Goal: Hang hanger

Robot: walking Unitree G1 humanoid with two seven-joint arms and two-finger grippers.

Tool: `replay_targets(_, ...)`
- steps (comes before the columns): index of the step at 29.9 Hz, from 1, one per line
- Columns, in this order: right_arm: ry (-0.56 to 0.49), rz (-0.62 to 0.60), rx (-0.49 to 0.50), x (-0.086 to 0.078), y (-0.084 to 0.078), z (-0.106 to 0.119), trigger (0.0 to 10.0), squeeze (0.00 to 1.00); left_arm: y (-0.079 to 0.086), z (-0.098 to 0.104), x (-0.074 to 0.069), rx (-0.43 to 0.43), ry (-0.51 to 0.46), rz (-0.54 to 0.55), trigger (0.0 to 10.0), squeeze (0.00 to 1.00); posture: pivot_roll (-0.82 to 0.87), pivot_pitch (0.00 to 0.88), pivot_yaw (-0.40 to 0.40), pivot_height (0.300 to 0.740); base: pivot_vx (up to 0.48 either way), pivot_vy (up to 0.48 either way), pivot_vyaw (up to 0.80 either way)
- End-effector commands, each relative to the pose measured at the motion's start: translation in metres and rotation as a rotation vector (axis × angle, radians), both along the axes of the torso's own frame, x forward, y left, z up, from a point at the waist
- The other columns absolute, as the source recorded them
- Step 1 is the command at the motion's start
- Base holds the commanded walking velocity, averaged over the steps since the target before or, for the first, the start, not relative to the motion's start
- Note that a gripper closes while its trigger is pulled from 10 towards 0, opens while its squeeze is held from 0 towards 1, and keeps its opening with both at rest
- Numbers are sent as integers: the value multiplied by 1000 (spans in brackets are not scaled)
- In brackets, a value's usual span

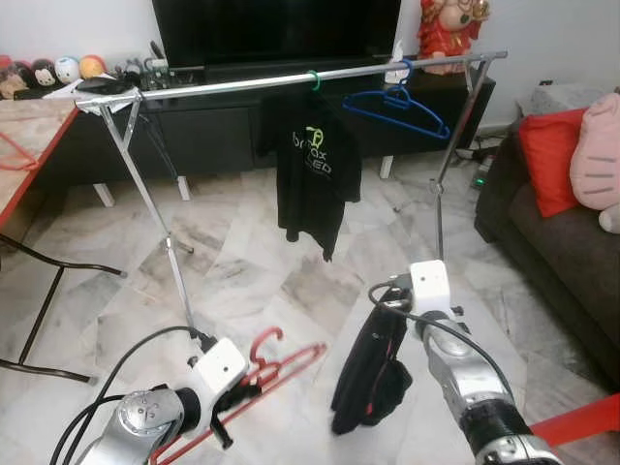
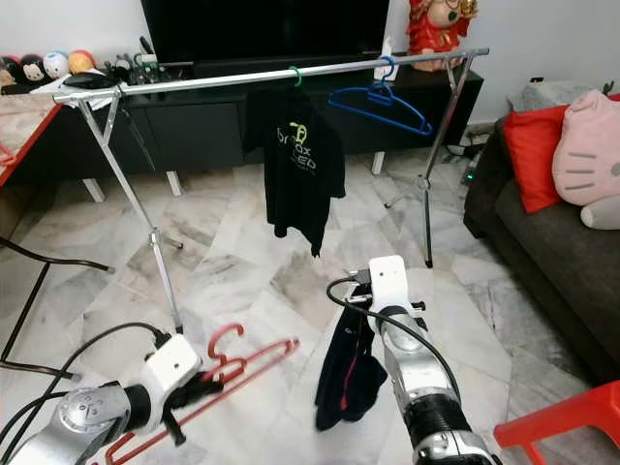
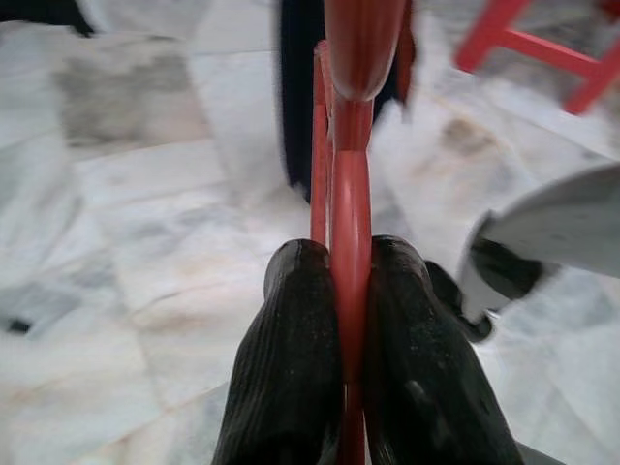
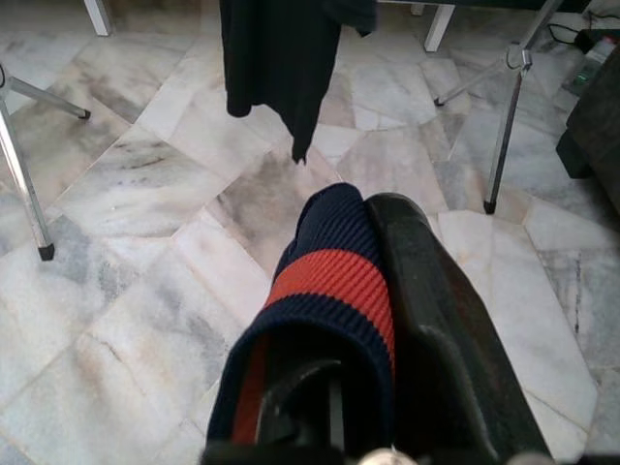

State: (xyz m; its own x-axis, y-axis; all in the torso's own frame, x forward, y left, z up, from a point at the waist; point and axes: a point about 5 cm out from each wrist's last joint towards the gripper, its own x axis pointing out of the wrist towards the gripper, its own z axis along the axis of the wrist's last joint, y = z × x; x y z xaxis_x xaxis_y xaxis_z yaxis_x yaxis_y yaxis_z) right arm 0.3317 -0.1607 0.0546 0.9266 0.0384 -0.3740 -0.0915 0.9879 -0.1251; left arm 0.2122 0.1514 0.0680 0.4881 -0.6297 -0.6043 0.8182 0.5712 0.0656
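Low on the left, the left gripper (image 1: 232, 415) has its fingers (image 3: 291, 378) pinching the red hanger (image 1: 276, 373), which slants just above the marble floor (image 1: 242, 262) with its hook pointing up. Behind, the metal clothes rail (image 1: 242, 85) carries a black T-shirt (image 1: 312, 174) on a green hook and, further right, an empty blue hanger (image 1: 397, 107). On the right, the right gripper (image 2: 360, 325) has its fingers closed on a dark navy garment (image 2: 349, 373) (with a red stripe) that hangs limp beneath it.

two silver arms, white boxy wrist housings, looping black cables, ribbed black fingers (image 3: 291, 368)
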Motion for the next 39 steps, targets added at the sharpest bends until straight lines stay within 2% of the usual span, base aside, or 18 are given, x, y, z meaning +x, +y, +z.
replay_targets(1, -14, 13, -7, 5, 5, 5, 10000, 0, -7, 5, -1, -37, 14, -31, 10000, 0, 56, 0, -33, 740, 0, 0, 0)
replay_targets(2, -12, 22, 1, 7, 9, 6, 10000, 0, -14, 10, 0, -75, 24, -56, 10000, 0, 56, 0, -34, 740, 0, 0, 0)
replay_targets(5, -10, 33, 8, 10, 15, 7, 10000, 0, -24, 15, 3, -111, 21, -86, 10000, 0, 53, 0, -37, 740, 0, 0, 0)
replay_targets(15, 4, 51, 15, 14, 24, 7, 10000, 0, -47, 20, 12, -152, -13, -113, 10000, 0, 48, 0, -43, 740, 0, 0, 0)
replay_targets(21, 1, 57, 13, 15, 24, 7, 10000, 0, -44, 11, 20, -63, -67, -55, 10000, 0, 42, 0, -46, 740, 0, 0, 0)
replay_targets(32, 5, 74, 13, 15, 26, 6, 10000, 0, -42, 10, 26, -59, -96, 8, 10000, 0, 40, 0, -52, 740, 0, 0, 0)
replay_targets(39, 13, 101, 22, 13, 32, 5, 10000, 0, -41, 14, 40, -58, -177, 113, 10000, 0, 38, 0, -56, 740, 0, 0, 0)
